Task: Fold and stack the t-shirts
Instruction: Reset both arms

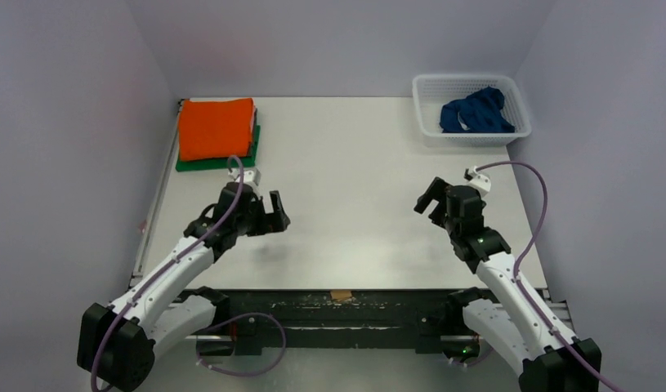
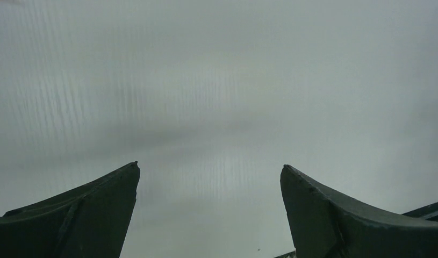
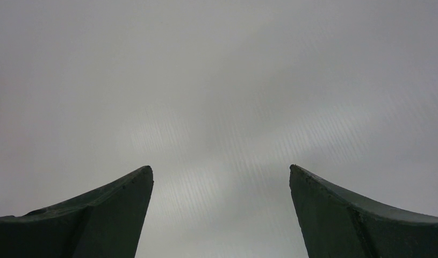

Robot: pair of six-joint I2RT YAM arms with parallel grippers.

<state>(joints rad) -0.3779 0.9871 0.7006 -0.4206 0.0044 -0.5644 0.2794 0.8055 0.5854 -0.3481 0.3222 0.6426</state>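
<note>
Starting at the near edge of the pale grey, flat-topped bench (image 1: 362,147), you see a black metal rail (image 1: 313,314) carrying both white-and-black arms, with a small tan scrap (image 1: 340,295) at the middle of that edge.

Your left gripper (image 1: 278,214), a black two-finger claw, hovers over the bench left of centre. Its jaws are spread wide with nothing between them. From the left wrist camera, its dark curved fingers (image 2: 87,215) frame only bare bench surface.

Your right gripper (image 1: 426,198), the same kind of black claw, hovers right of centre, roughly level with the left one and well apart from it. It too is released and empty. From the right wrist camera, its dark fingers (image 3: 98,215) also frame only bare surface.

Farther back, in the far left corner of the bench, a stack of folded t-shirts rests flat. A bright orange cloth t-shirt (image 1: 216,127) lies on top, and a green cloth t-shirt (image 1: 219,164) shows beneath it along the near and right sides. Thin edges of other layers peek out between them on the right, too small for you to tell their colours.

At the far right corner sits a white plastic mesh basket (image 1: 426,106). A dark blue cloth t-shirt (image 1: 475,113) lies crumpled inside it, unfolded.
</note>
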